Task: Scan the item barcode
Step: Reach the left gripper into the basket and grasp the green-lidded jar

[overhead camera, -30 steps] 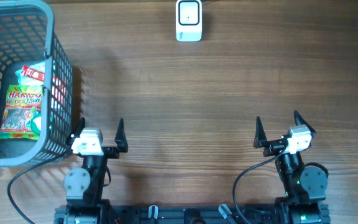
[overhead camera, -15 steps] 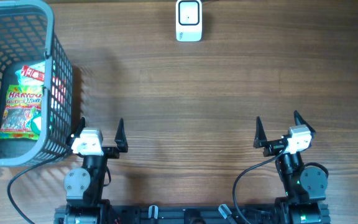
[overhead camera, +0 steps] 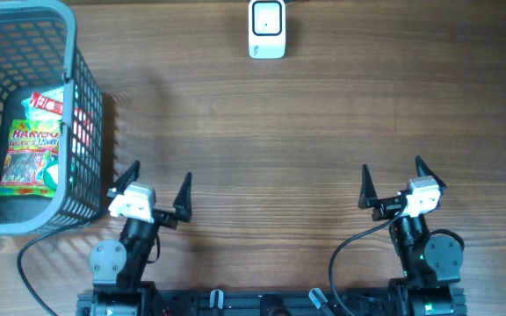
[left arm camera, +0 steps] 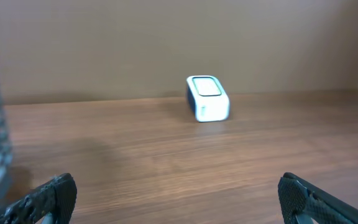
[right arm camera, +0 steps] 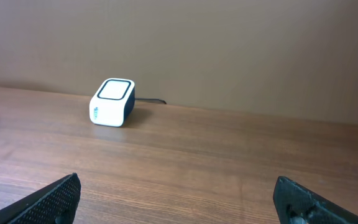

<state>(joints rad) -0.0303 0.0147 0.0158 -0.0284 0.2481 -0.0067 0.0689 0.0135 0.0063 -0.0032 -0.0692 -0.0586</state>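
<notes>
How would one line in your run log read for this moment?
left gripper: open, empty | right gripper: open, empty | candy bag: in basket | scanner: far side, untouched

Candy bag (overhead camera: 30,158) lies inside basket (overhead camera: 71,44), scanner (overhead camera: 267,28) well apart.

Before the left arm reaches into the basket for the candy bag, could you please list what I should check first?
1. Left tool open and empty: ok.
2. Right tool open and empty, away from the left arm's side: ok.
3. Candy bag lying in the basket with nothing on top of it: ok.
4. Which face of the bag carries its code: cannot tell.
5. Scanner standing at the far edge with nothing in front of it: ok.
</notes>
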